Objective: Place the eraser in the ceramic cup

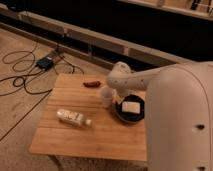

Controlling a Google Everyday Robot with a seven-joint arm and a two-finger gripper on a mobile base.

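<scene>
Shows a small white eraser [131,107] lying flat inside a dark round bowl [142,116] near the right edge of a wooden table [90,137]. Looks plain and unmarked, long side running roughly left to right across the view.

Places the gripper [117,99] just left of the eraser, well above the table by the bowl's left rim, at the end of the single white arm [145,79] reaching in from the right. Cannot tell the gripper's state: wide, narrow or holding something.

Puts the small white cup [105,94] just left of the gripper, upright on the wood, leaving the gripper between eraser and cup. Probably calls for a short reach rightward to the eraser, then a short carry leftward to the cup.

Further out: a clear plastic bottle [72,117] on its side toward the table's left front, label unreadable; a small reddish-brown thing [91,84] near the far edge; cables [20,75] on the floor. No brand or writing readable anywhere.
</scene>
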